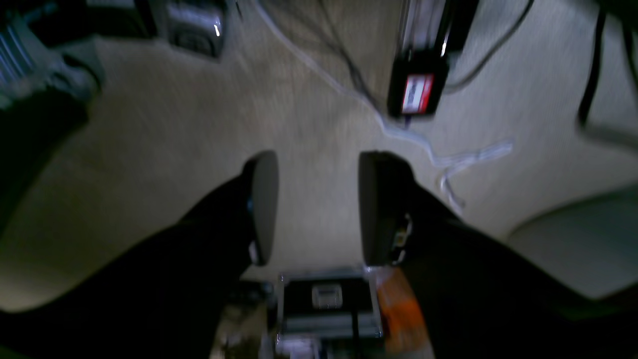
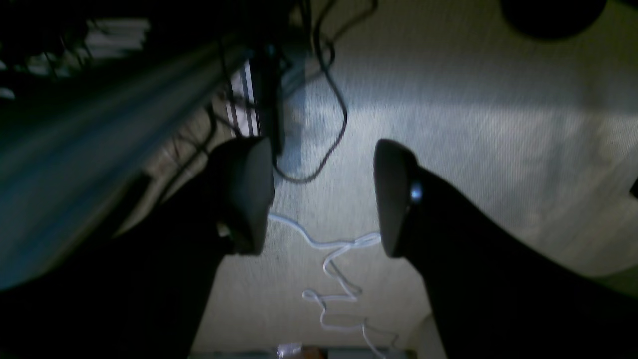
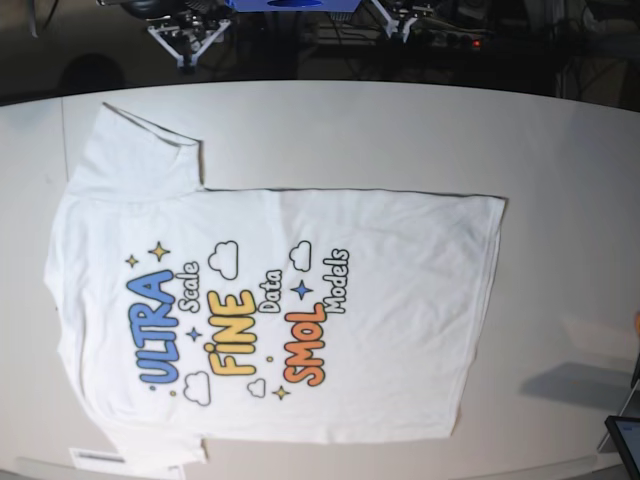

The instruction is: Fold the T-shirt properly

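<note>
The T-shirt (image 3: 270, 310) lies flat, print up, on the bench (image 3: 560, 170). Both wrist views show the left fingers (image 1: 264, 207) and right fingers (image 2: 249, 194) parted, empty, above carpeted floor (image 2: 473, 124).

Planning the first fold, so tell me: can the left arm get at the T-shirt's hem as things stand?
Probably yes. The T-shirt lies flat and print-up on the table with nothing on it. The left gripper is open and empty, but it faces the floor, away from the table.
</note>
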Available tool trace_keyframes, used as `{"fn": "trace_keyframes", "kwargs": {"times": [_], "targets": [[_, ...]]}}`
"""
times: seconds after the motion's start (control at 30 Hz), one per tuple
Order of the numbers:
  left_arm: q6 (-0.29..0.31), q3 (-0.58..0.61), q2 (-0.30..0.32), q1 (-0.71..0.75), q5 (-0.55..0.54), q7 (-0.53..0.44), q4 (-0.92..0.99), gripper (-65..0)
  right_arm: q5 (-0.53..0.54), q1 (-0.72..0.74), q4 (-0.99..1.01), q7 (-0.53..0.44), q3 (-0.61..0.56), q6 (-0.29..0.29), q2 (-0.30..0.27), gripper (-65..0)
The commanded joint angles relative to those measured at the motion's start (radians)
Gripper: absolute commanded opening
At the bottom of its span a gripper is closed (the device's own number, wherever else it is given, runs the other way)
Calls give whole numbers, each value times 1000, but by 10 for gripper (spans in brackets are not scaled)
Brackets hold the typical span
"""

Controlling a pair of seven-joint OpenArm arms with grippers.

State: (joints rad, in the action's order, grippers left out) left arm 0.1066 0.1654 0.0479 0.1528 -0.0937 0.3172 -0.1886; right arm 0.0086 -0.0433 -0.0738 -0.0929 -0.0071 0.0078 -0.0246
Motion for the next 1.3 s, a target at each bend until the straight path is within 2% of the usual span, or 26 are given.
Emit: {"fn": "trace_keyframes", "kwargs": {"times": [0.0,0.17,0.23,0.3,0.4,0.47,0.6,0.73,0.8,0.83,0.9,0.97,1.03,1.07,1.17,1.27], "targets": [[18,1,4,32,4,29,2,-388,-2,-11,1,-1,-3,1,-15,-326],[164,-8,13,77,-2,135,1,-388,-2,-31,-1,-1,-3,1,-24,-326],[164,-11,39,77,-21,133,-1,-388,-2,-40,-1,-1,-3,1,-24,-326],[164,-23,63,80,-108,127,-1,-388,-2,-56,-1,-5,-3,1,-24,-326],[163,-79,123,127,-263,32,-47,-388,-2,-73,-10,-8,-1,1,-30,-326],[163,-92,149,163,-323,-63,-98,-388,-2,-102,-64,-8,6,-2,-42,-326],[163,-85,152,187,-329,-231,-133,-388,1,-181,-206,-49,6,-2,-47,-326],[163,-85,122,202,-329,-301,-133,-391,1,-206,-240,-49,8,-2,-47,-326],[163,-83,116,210,-329,-303,-133,-435,1,-209,-240,-52,8,-2,-48,-326],[163,-83,112,218,-329,-303,-134,-484,1,-211,-240,-54,8,-2,-48,-326],[163,-85,106,222,-329,-304,-136,-632,3,-217,-243,-55,9,-2,-48,-358],[163,-85,103,225,-329,-326,-134,-650,8,-220,-243,-55,11,-2,-47,-469],[161,-83,103,227,-329,-344,-128,-650,57,-220,-243,-55,11,-1,-47,-624],[161,-83,103,232,-329,-350,-128,-650,89,-220,-243,-51,9,1,-47,-650],[161,-85,103,247,-329,-353,-133,-650,132,-221,-243,-49,8,1,-59,-628],[161,-88,102,268,-329,-430,-134,-650,130,-244,-245,-51,6,2,-74,-650]]}}
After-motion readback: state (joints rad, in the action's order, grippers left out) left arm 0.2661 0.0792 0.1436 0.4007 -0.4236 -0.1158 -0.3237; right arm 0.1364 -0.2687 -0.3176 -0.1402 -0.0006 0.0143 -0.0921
